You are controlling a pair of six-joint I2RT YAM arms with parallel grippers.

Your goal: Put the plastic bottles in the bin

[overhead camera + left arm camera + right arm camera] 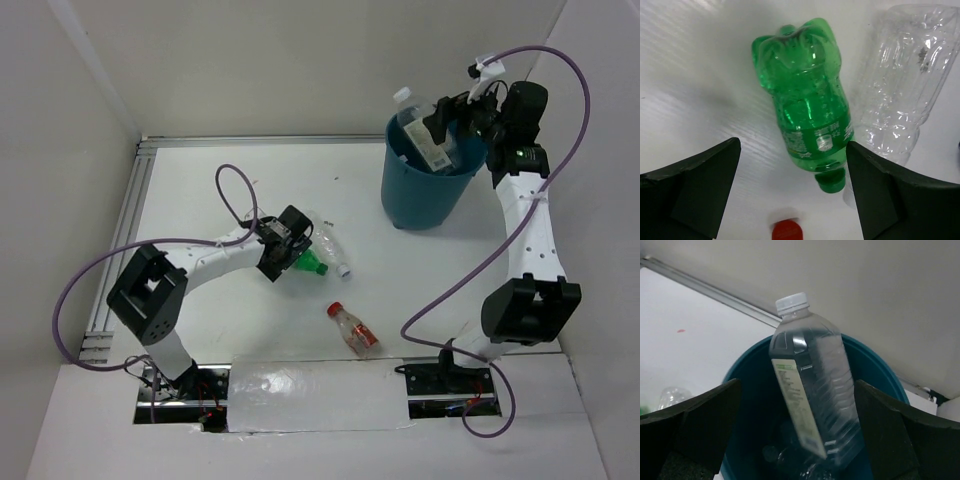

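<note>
On the left of the table (200,190), my left gripper (792,150) hangs wide open and empty astride the green bottle (807,105), which lies beside a clear ribbed bottle (905,80). Mid-table lies the red-capped bottle (352,328). Far right, my right gripper (796,386) gapes empty over the bin (425,195), where the flat clear bottle (812,385) leans.

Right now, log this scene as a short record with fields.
bin: far right, holds labelled bottle leaning, neck above the rim
not binned: green bottle, clear bottle beside it, red-capped bottle nearer the bases
left end effector: open, straddling green bottle
right end effector: open, over bin, labelled bottle between its fingers
</note>
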